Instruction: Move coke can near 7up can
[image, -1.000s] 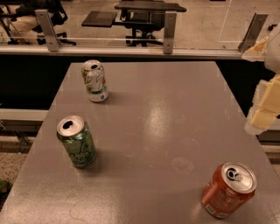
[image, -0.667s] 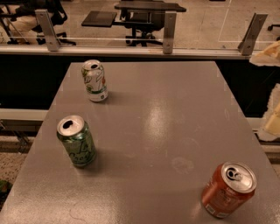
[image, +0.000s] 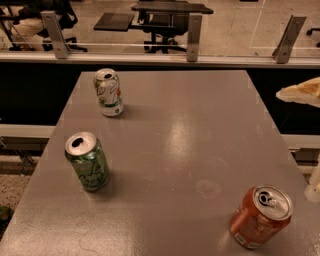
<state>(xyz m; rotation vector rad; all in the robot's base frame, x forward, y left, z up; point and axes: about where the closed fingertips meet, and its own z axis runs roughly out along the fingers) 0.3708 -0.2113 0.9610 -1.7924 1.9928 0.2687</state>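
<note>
The coke can (image: 261, 217), red-orange with a silver top, stands upright at the table's near right corner. The 7up can (image: 108, 92), mostly white with green and red markings, stands upright at the far left of the table. My gripper (image: 299, 141) is at the right edge of the view, beyond the table's right side and above the coke can. Only two pale fingertips (image: 301, 93) show, far apart with nothing between them. The gripper is well apart from both cans.
An all-green can (image: 88, 161) stands upright at the middle left of the grey table (image: 180, 150). A glass barrier with metal posts (image: 194, 30) runs behind the table's far edge. Office chairs stand beyond it.
My gripper has drawn back to the right, so less of it shows at the frame edge. The cans have not moved.
</note>
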